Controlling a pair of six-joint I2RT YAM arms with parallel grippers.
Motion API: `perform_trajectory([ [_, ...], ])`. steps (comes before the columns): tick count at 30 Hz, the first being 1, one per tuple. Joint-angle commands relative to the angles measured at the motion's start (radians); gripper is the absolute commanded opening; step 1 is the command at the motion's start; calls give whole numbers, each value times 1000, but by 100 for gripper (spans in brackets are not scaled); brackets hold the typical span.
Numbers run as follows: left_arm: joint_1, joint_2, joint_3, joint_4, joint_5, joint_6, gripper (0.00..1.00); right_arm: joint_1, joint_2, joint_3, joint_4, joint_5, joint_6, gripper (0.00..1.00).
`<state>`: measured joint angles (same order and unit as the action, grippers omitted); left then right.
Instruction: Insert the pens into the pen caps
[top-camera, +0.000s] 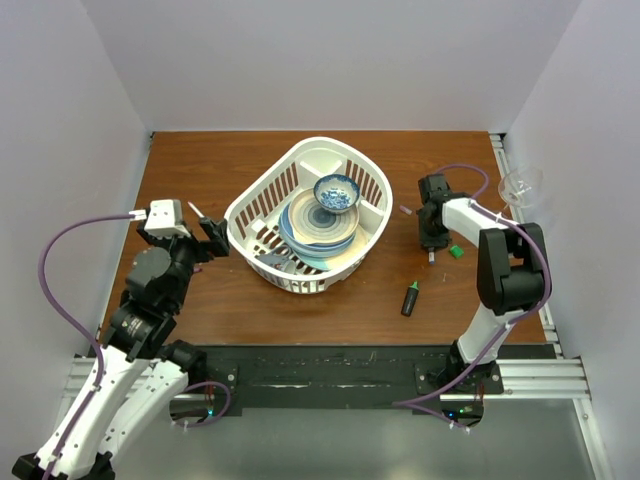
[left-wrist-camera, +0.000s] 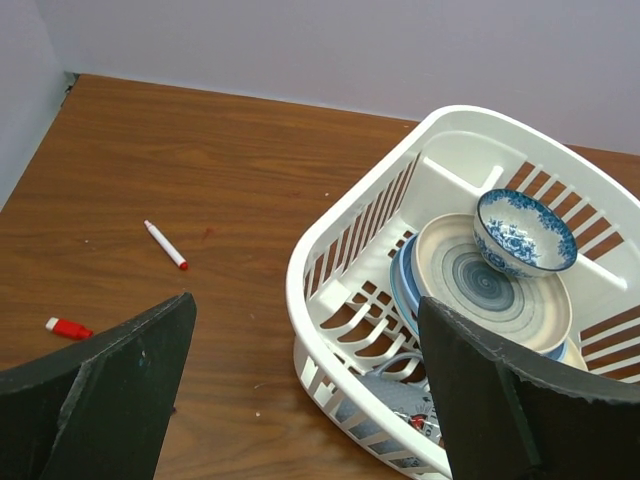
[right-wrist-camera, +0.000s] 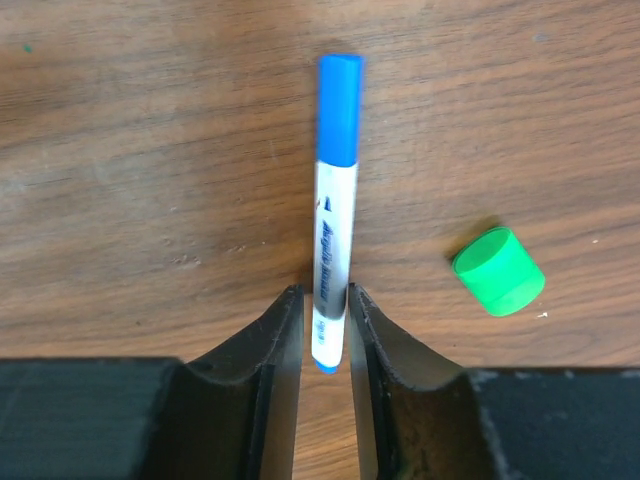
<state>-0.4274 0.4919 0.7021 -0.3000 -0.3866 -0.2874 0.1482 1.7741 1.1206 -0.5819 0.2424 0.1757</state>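
Note:
A white-barrelled pen (right-wrist-camera: 335, 200) with a blue cap (right-wrist-camera: 340, 105) on its far end lies on the wood between the fingers of my right gripper (right-wrist-camera: 326, 310). The jaws stand slightly apart, and a thin gap shows beside the barrel. A bright green cap (right-wrist-camera: 498, 271) lies loose just to the right. From above, my right gripper (top-camera: 431, 250) points down beside that green cap (top-camera: 456, 251), and a stubby black marker (top-camera: 410, 299) with a green end lies nearer. My left gripper (left-wrist-camera: 305, 400) is wide open and holds nothing. Beyond it lie a red-tipped white pen (left-wrist-camera: 165, 244) and a red cap (left-wrist-camera: 68, 328).
A white basket (top-camera: 250, 205) holding plates and a blue-patterned bowl (top-camera: 337, 192) stands mid-table, with its rim (left-wrist-camera: 340, 230) right in front of my left gripper. A wine glass (top-camera: 520, 185) stands at the far right edge.

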Motion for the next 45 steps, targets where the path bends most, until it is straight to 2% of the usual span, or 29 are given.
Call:
perform_trajectory([
  [1,3,20,-3,33,-47,-1,97,-2,1,4,10,20,30,29],
  [9,3,25,5,19,-63,-10,97,-1,-100,47,-61,9,71,34],
  [11,3,20,5,21,-57,-12,97,-2,-126,33,-81,-44,120,35],
  [19,3,24,4,35,3,-12,97,8,-381,-171,-72,-129,310,47],
  [24,3,16,2,38,18,-13,97,57,-432,-244,-98,-89,387,58],
  [29,3,4,0,42,37,-12,97,165,-441,-281,-102,-23,491,59],
  [34,1,-9,-1,42,35,-12,97,214,-397,-312,-96,33,556,55],
  [45,-2,-4,0,42,34,-12,97,237,-381,-370,-81,44,584,54],
])
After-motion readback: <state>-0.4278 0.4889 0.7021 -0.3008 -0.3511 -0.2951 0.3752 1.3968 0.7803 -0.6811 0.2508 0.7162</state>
